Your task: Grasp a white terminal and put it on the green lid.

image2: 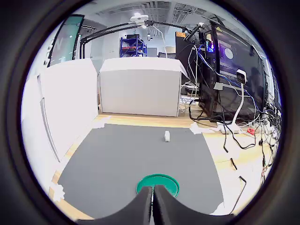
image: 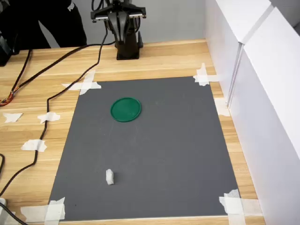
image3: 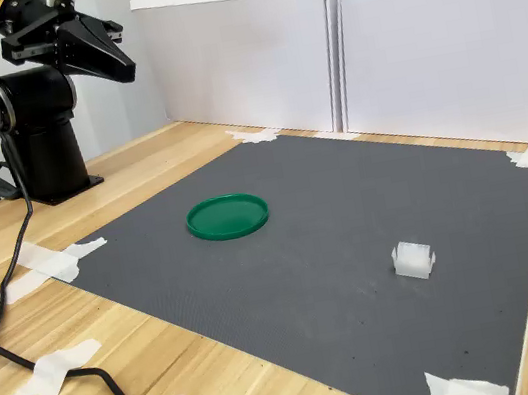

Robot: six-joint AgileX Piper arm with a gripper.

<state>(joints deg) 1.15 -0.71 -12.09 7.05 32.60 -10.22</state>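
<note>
black gripper (image3: 114, 55) sits closed & empty, parked high by the arm base. tiny white plastic terminal block (image3: 413, 260) lies on the grey mat, well apart from flat round dark-green lid (image3: 228, 217), prob start pose.

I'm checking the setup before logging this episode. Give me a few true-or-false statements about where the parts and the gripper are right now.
1. The white terminal lies on the green lid. False: it sits on the grey mat, well apart from the lid.
2. The gripper is shut and holds nothing. True.
3. The lid is empty. True.
4. The gripper touches the terminal. False: it hangs near the arm's base, off the mat.
5. White tape holds the mat's corners. True.
</note>
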